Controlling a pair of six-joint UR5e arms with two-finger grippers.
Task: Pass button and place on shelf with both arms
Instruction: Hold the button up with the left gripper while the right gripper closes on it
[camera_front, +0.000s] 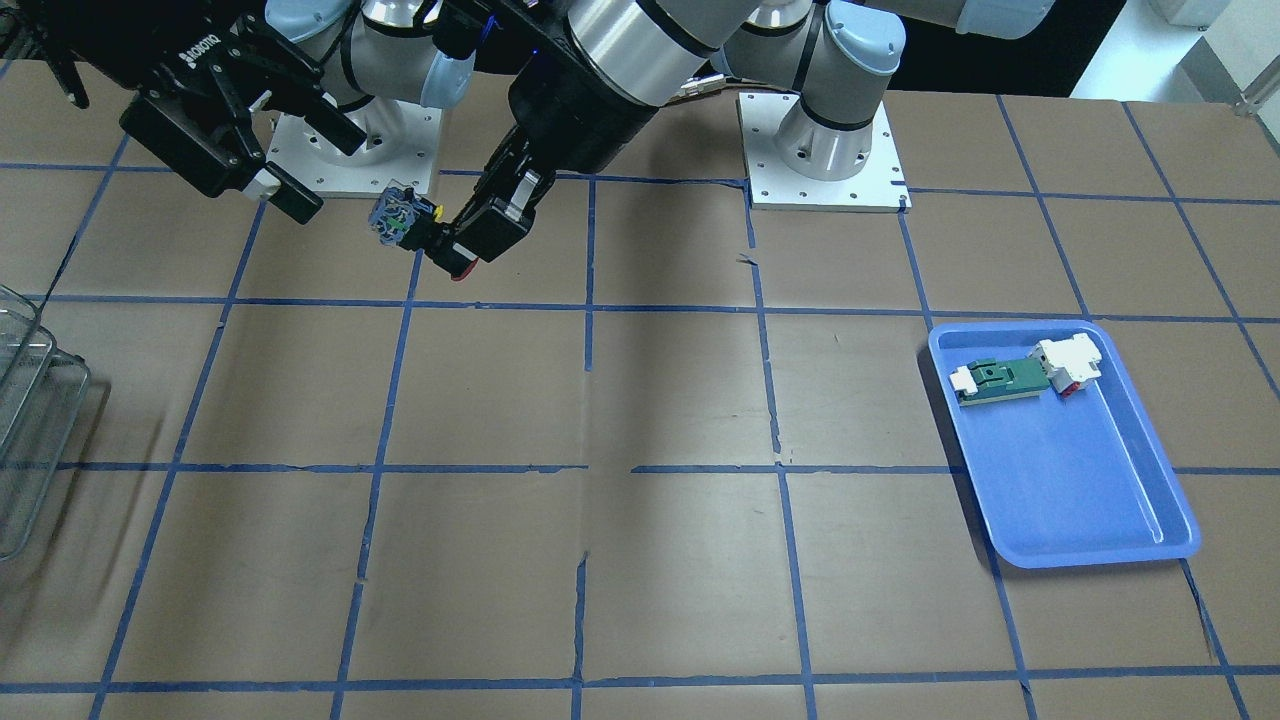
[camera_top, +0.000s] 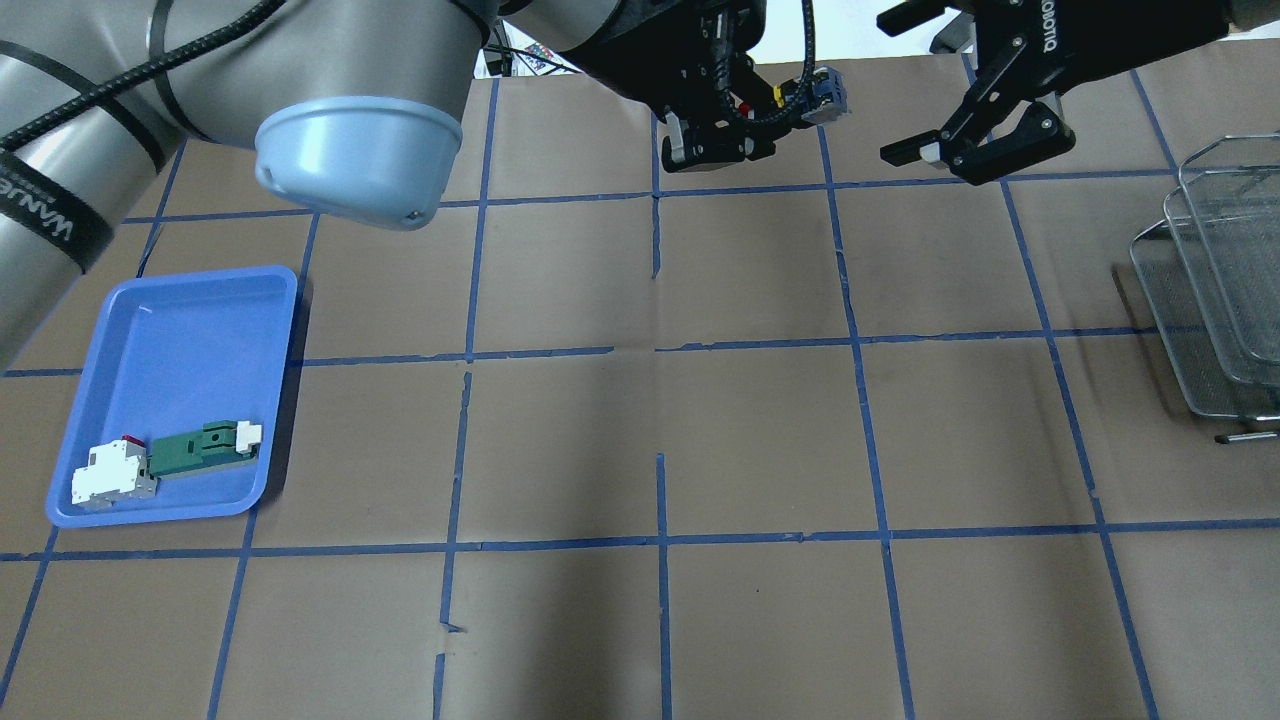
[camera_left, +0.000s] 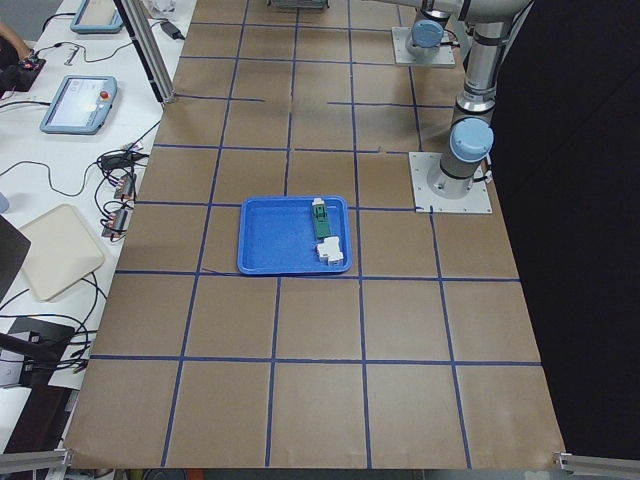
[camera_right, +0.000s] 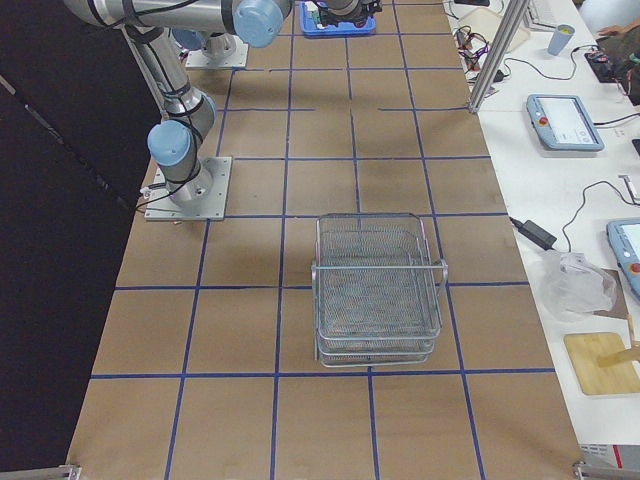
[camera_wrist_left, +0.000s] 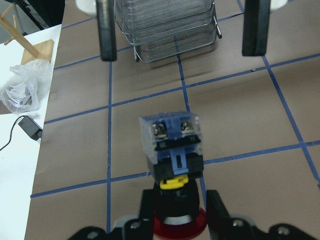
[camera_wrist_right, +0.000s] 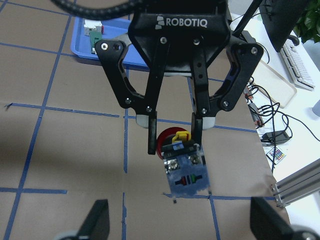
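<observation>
My left gripper (camera_front: 455, 245) is shut on the button (camera_front: 400, 215) and holds it in the air above the table. It grips the red cap and black-yellow collar, and the blue-grey block points at my right gripper (camera_front: 300, 160). The left wrist view shows the button (camera_wrist_left: 172, 145) between the pads, with the right gripper's open fingers (camera_wrist_left: 106, 35) beyond it. In the right wrist view the button (camera_wrist_right: 185, 167) sits just ahead of my open, empty right gripper (camera_wrist_right: 180, 220). The wire-mesh shelf (camera_top: 1210, 290) stands at the table's right edge.
A blue tray (camera_top: 180, 330) at the left holds a green-and-white connector part (camera_top: 200, 450) and a white block. Both arm bases (camera_front: 820, 160) are bolted to the table. Monitors, cables and pendants lie on side benches (camera_right: 570, 120).
</observation>
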